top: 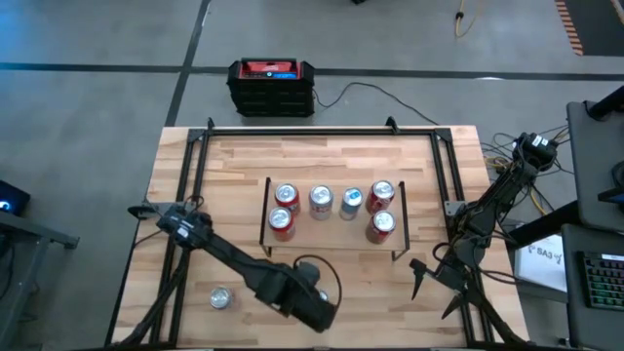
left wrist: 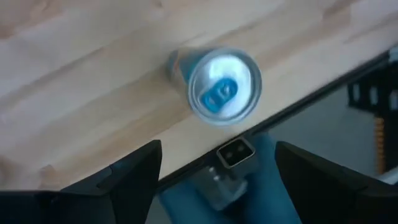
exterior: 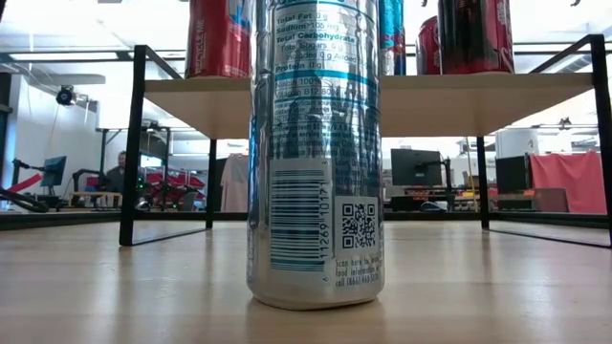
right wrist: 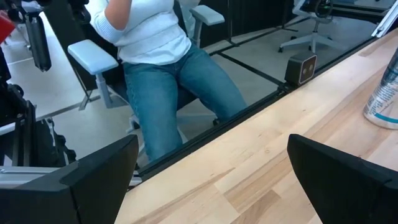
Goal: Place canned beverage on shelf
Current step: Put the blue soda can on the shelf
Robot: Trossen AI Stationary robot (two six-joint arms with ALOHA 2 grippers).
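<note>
A silver and blue can (left wrist: 224,87) stands upright on its base near the table's near edge, right in front of the low camera (exterior: 316,153). It also shows in the right wrist view (right wrist: 384,99). My left gripper (left wrist: 217,149) hangs open above the can, pointing steeply down, with the can beyond its fingertips; in the high view the gripper (top: 317,310) covers the can. The shelf (top: 331,241) stands mid-table and carries several cans (top: 322,200); its board (exterior: 478,100) shows behind the near can. My right gripper (top: 419,278) waits open at the table's right.
A second silver can (top: 222,297) stands on the table at the near left. A small camera box (right wrist: 303,68) sits at the near edge. A person in blue jeans (right wrist: 168,68) sits just beyond that edge. A black and red case (top: 271,86) lies on the floor behind the table.
</note>
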